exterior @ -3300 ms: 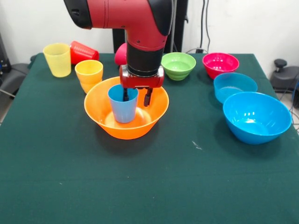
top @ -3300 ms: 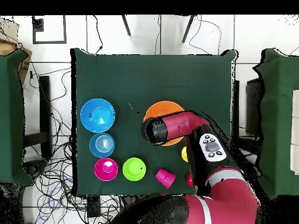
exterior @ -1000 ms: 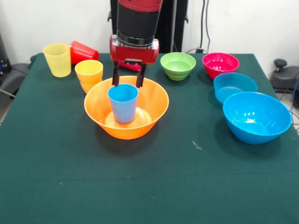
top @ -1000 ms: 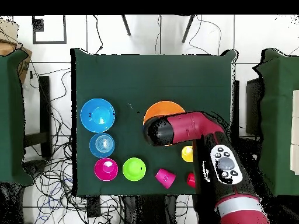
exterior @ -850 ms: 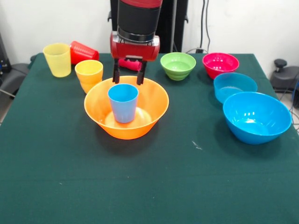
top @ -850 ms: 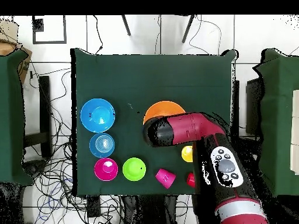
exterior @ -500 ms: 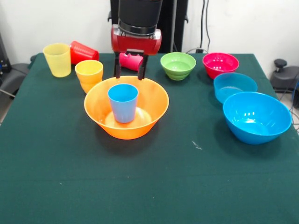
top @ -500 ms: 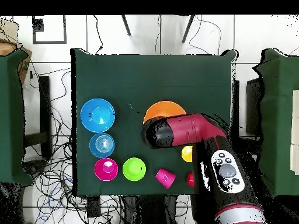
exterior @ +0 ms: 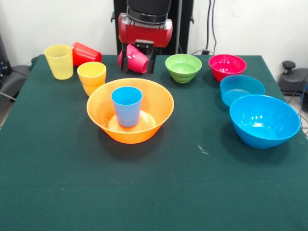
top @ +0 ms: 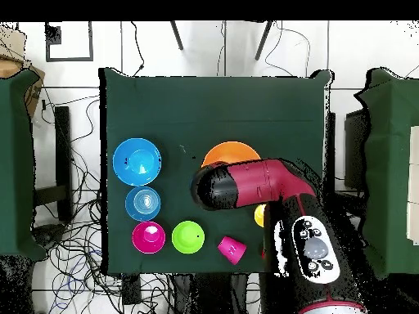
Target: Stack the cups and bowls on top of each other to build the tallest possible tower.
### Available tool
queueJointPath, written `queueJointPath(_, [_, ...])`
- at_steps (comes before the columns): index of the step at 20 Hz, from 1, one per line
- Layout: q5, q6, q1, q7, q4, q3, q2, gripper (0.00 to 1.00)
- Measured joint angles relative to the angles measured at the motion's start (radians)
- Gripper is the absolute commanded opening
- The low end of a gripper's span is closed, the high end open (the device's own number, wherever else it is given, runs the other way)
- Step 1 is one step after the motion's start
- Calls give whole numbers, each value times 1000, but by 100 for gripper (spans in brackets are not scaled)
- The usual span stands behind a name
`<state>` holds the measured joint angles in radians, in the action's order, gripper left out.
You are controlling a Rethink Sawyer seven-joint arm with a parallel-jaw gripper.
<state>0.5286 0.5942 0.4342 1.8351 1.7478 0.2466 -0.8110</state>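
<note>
A light blue cup (exterior: pixel 126 106) stands upright inside the large orange bowl (exterior: pixel 155 113), which the arm partly covers in the overhead view (top: pixel 231 150). My gripper (exterior: pixel 139 69) hangs open and empty above the table behind that bowl. A pink cup (exterior: pixel 135 58) lies on its side farther back and shows between the fingers (exterior: pixel 152 64); overhead, the pink cup (top: pixel 231 248) lies apart from the arm. The orange cup (exterior: pixel 91 77) and yellow cup (exterior: pixel 58 61) stand upright at the left, and the red cup (exterior: pixel 86 53) lies tipped behind them.
At the right sit the green bowl (exterior: pixel 183 67), magenta bowl (exterior: pixel 226 66), small blue bowl (exterior: pixel 242 89) and large blue bowl (exterior: pixel 264 120). Overhead these are the green bowl (top: pixel 187 236), magenta bowl (top: pixel 148 236), small blue bowl (top: pixel 143 204) and large blue bowl (top: pixel 137 162).
The gripper let go of the light blue cup in the orange bowl, then rose and drew back toward the pink cup. The cup stays standing in the bowl.
</note>
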Motion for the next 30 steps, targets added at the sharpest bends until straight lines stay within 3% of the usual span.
queueJointPath(14, [-41, 83, -70, 0, -1, -22, -23, 100])
queueJointPath(30, [-209, 136, -187, 0, -10, -50, -22, 100])
